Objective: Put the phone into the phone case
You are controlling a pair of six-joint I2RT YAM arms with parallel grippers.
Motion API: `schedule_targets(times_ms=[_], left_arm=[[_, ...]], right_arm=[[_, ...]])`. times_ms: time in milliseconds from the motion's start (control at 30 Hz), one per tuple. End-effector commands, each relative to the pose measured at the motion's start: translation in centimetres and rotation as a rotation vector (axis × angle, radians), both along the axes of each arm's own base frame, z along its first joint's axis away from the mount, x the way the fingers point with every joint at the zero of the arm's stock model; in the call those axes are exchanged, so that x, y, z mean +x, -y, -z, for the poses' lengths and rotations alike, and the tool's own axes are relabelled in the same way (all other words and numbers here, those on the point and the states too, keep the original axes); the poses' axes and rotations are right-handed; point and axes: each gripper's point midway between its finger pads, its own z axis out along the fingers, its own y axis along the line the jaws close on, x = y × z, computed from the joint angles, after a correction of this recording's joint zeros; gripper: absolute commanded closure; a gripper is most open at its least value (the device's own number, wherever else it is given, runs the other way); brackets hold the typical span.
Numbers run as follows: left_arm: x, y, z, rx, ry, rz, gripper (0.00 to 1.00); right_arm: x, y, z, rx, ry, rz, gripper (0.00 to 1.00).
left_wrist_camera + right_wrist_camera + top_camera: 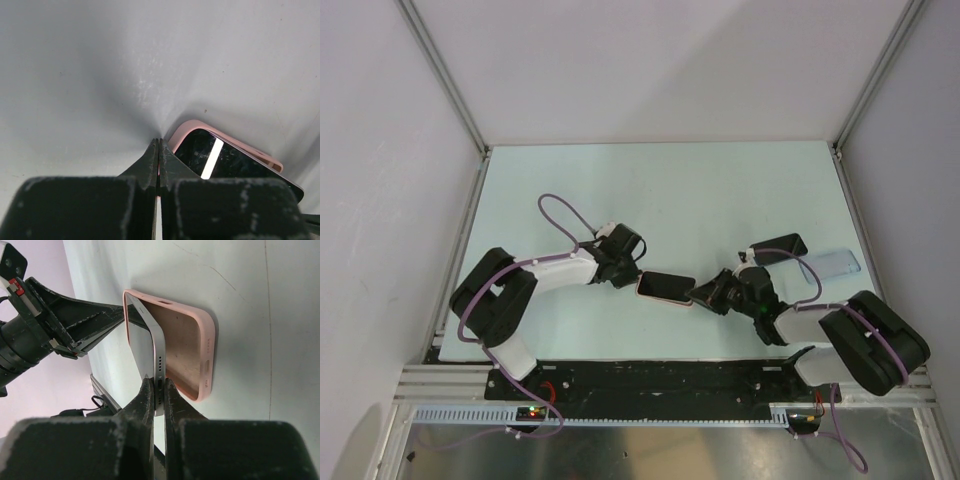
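Observation:
The pink phone case point(186, 337) lies open side up on the pale table. The phone point(159, 357) stands tilted in it: its far end sits in the case's far end and its port end is raised clear of the rim. My right gripper point(159, 384) is shut on that port end. My left gripper point(158, 142) is shut, its tips against the far corner of the case point(189, 128), beside the dark phone screen point(225, 160). From above, the phone point(666, 288) lies between the left gripper point(632, 272) and the right gripper point(699, 295).
A second dark phone point(782, 246) and a pale blue case point(832, 263) lie to the right, just beyond the right arm. Grey walls with metal posts point(480, 150) close in the table on three sides. A rail point(640, 378) runs along the near edge.

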Motion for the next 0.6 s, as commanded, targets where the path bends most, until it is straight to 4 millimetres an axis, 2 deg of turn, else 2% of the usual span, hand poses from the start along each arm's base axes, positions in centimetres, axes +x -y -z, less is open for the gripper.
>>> schedule_targets(times_ms=[0,67,233,367,567], left_arm=[[-0.8,2.4,-0.3,-0.061,-0.016,0.065,1.0],[-0.8,2.4,-0.3,-0.06,-0.015,0.066,1.0],[-0.7,2.3,-0.3,-0.059,-0.012,0.065,1.0],[-0.7,2.2,-0.3,-0.057,-0.012,0.062,1.0],[-0.5,2.2,-0.5,-0.059,-0.008,0.06,1.0]], right_arm=[[0.0,-0.1,1.5,-0.116,-0.02,-0.034,1.0],[0.3,0.1,1.2,-0.153,-0.009,-0.031,0.97],[0.9,1.4,0.1,-0.235,0.021,-0.007,0.75],[0.9,2.1,-0.8,-0.279,0.035,-0.002,0.62],[0.8,3.4,-1.4,-0.337,0.049,0.008,0.56]])
